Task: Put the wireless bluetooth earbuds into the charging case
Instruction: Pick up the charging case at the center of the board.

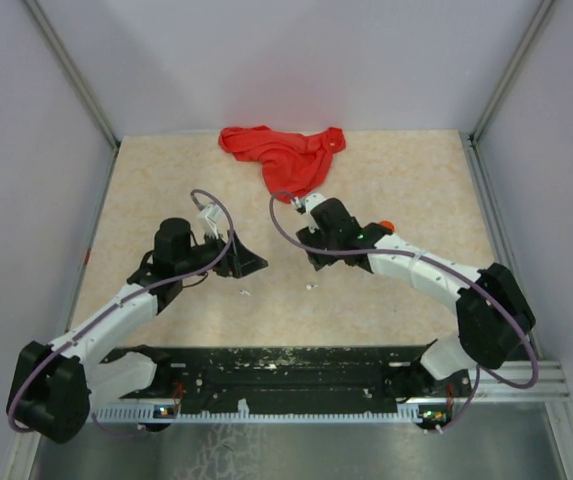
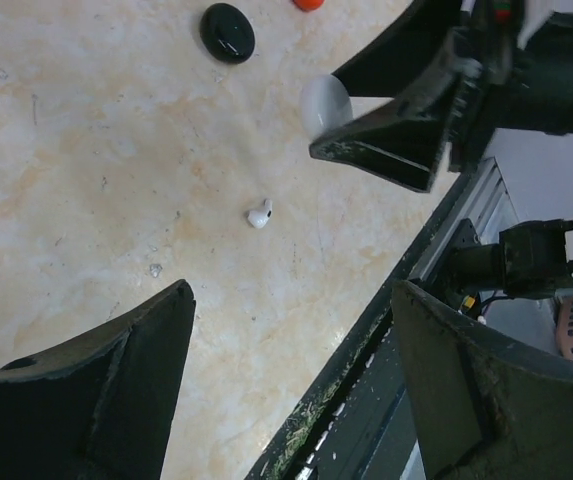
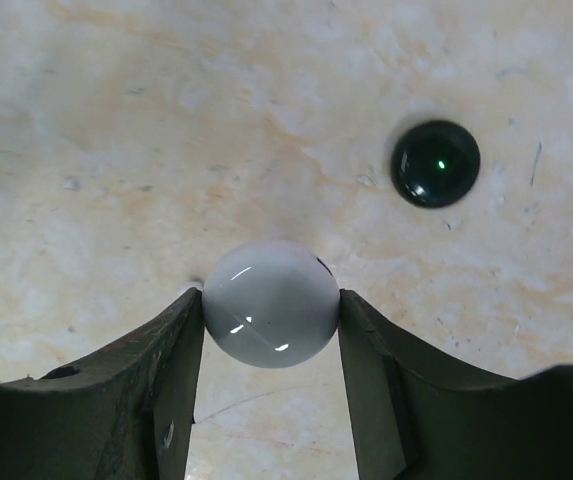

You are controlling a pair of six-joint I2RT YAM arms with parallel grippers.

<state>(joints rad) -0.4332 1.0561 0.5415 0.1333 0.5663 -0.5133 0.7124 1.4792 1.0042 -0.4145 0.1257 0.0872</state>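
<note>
My right gripper [image 3: 271,300] is shut on a round white charging case [image 3: 271,303], one finger pressing each side; the case looks closed, with a seam across it. The left wrist view shows the same white case [image 2: 324,103] at the tips of the right fingers [image 2: 396,140]. One white earbud [image 2: 259,213] lies on the table between the two grippers. In the top view two small white earbuds [image 1: 244,292] [image 1: 312,287] lie near the front edge. My left gripper [image 2: 291,300] hangs open above the middle of the table, holding nothing.
A round black case [image 3: 435,163] [image 2: 227,32] sits closed on the table beyond the white one. An orange-red object [image 1: 387,225] lies beside the right arm. A red cloth [image 1: 284,152] is bunched at the back. The black front rail [image 2: 366,360] runs along the table's front edge.
</note>
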